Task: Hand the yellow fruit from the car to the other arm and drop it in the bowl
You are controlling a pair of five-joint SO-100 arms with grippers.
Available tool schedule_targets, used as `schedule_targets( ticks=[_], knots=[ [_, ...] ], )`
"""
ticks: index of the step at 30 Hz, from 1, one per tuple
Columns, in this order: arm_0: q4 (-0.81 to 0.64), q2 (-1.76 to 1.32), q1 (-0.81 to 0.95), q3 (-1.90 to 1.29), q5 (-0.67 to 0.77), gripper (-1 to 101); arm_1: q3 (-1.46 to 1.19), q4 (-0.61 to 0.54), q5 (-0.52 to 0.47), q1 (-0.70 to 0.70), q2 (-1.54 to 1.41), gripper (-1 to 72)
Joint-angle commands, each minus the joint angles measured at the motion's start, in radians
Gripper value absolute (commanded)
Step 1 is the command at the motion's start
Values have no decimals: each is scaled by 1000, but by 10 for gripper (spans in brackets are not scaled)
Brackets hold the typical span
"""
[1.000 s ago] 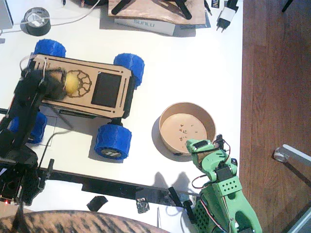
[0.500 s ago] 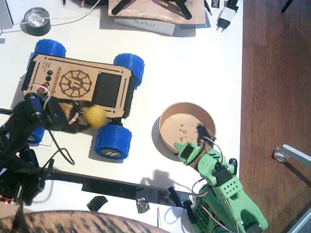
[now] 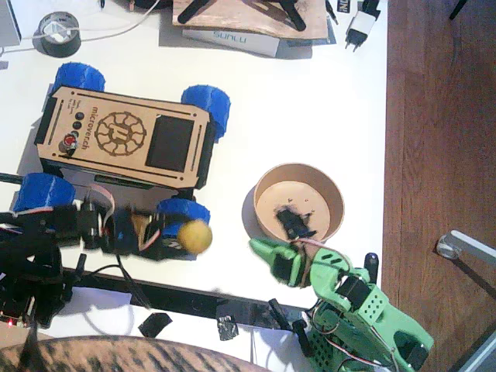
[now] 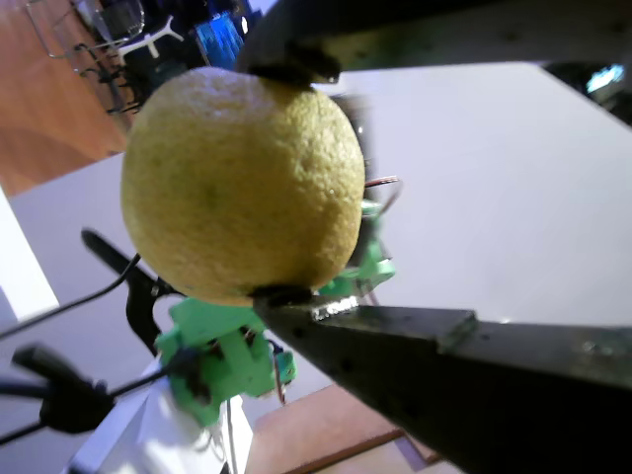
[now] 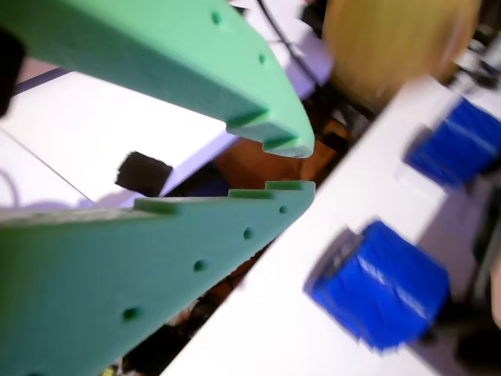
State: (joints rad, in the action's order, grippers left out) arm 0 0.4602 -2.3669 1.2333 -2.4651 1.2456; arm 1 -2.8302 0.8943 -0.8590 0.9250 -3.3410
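Note:
The yellow fruit (image 3: 195, 235) hangs in front of the car's near right blue wheel, with my left black gripper (image 3: 186, 236) shut on it. A wrist view shows the fruit (image 4: 242, 183) pinched top and bottom between the black jaws of this gripper (image 4: 276, 183). The wooden car (image 3: 128, 143) stands behind, its deck bare. My right green gripper (image 3: 265, 253) points left toward the fruit, about a fruit's width away. Its jaws (image 5: 274, 166) are shut to a thin slit and hold nothing, with the fruit (image 5: 399, 47) blurred beyond. The bowl (image 3: 335, 194) sits just behind the green arm.
A grey tape roll (image 3: 58, 35), a flat box (image 3: 232, 39) and a power plug (image 3: 360, 27) lie along the table's far edge. The table ends at the right on wooden floor (image 3: 442, 155). Striped fabric (image 3: 116, 353) shows at the bottom edge.
My left arm lifted the fruit off the car's deck and carried it forward and right, past the near wheel. The green gripper swung left from the bowl's rim toward the fruit.

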Motion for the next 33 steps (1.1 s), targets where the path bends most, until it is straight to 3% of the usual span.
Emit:
schedule_targets(
  ticks=[1,12,17,22,26,33],
  knots=[
    [-225,-98,14,-192,28,-1,17,-38,-29,57,37,-1],
    [-342,-235,126,-411,31,-1,5,-98,-94,199,64,0],
    [-364,-236,156,-411,31,0,0,-103,-61,232,74,198],
    [-387,-238,189,-411,31,0,-2,-114,41,216,118,327],
    [-387,-235,190,-411,31,0,0,-120,89,212,144,371],
    [-385,-236,190,-411,31,0,31,-201,143,218,267,384]
  ],
)
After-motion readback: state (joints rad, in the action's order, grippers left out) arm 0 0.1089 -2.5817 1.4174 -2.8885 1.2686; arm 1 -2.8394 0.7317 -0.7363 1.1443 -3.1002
